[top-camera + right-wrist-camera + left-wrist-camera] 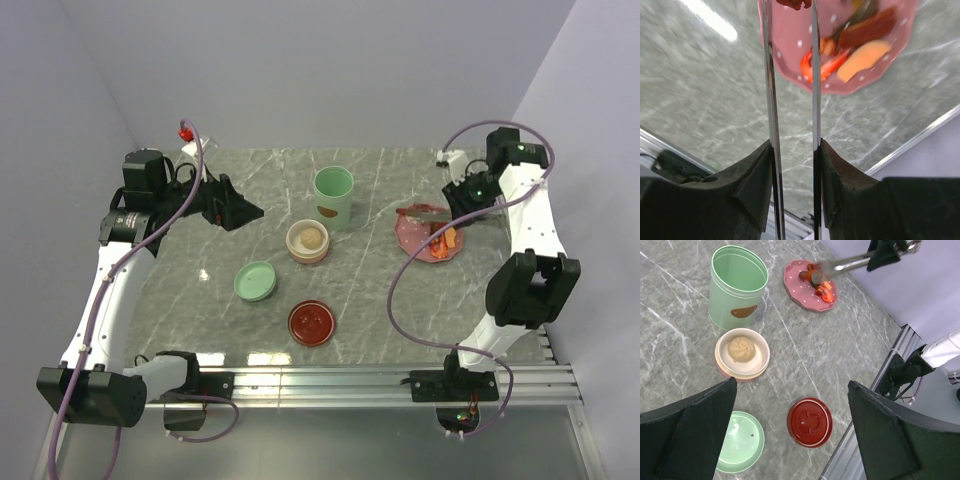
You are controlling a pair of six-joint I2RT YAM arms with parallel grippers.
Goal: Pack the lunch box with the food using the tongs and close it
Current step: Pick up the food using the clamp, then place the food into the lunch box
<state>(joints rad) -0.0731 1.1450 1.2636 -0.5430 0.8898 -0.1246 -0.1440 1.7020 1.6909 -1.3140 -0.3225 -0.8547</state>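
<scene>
My right gripper (792, 145) is shut on the silver tongs (771, 100), one arm against each finger. The tongs (425, 214) reach over the pink plate (408, 236), and a reddish-brown piece (794, 3) sits between their tips. More food (862, 57), orange and reddish-brown, lies on the plate (790, 70). The lunch box stands in parts: a tall green container (333, 197), a cream tier (307, 241) holding a bun, a green lid (256, 281) and a red lid (311, 323). My left gripper (792, 390) hangs open and empty high over the bare table at the back left.
The metal rail (400, 378) runs along the table's near edge. Grey walls close in the back and both sides. The right arm's cable (400, 300) loops over the table near the plate.
</scene>
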